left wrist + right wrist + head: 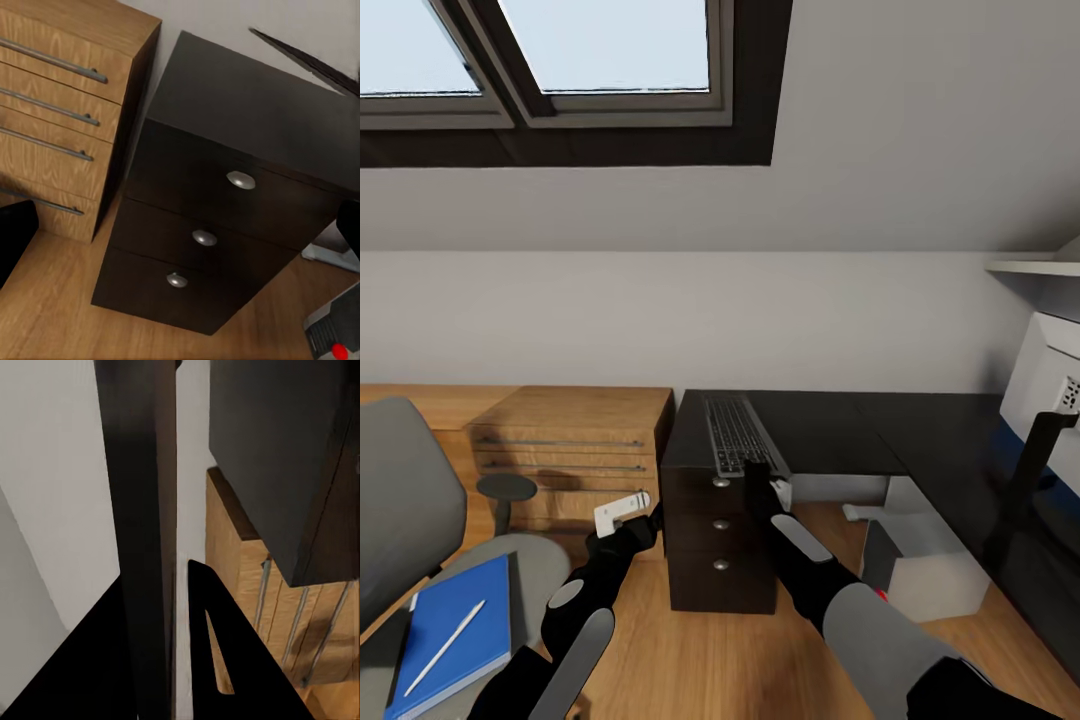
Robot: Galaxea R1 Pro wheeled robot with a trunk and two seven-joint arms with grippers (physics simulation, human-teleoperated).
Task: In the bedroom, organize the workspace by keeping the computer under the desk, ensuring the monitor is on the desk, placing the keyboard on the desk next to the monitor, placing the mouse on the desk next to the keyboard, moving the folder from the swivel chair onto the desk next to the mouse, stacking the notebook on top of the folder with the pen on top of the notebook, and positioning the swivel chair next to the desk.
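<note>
Head view: biggest risk sits w/ the desk (840,430) itself. The keyboard (738,435) is held up over the glossy black top above the dark drawer block (720,540), its near end sticking out past the front edge, and the right gripper (760,482) is right at that end. In the right wrist view a thin dark slab runs edge-on between the black fingers (225,660), so I judge the right one pinched narrow on the keyboard's near edge; a pull or twist from there could tip it off the desk onto the wood floor (690,660), or skew it vs. where it should sit by the monitor (1050,400), which stands well apart at the far right end of the top. The swivel chair (430,560) is next: it's close to the left arm, so an arm swing could nudge it and shed the blue folder (455,630) and the pen (445,645) lying on top of it. The computer (920,560) is under the desk, fine as is. Left gripper (622,512) hangs in front of the light-wood drawer unit (575,450), holding nothing; jaw gap — cannot tell. Folder is low and to the left of it, near but not touching.
</note>
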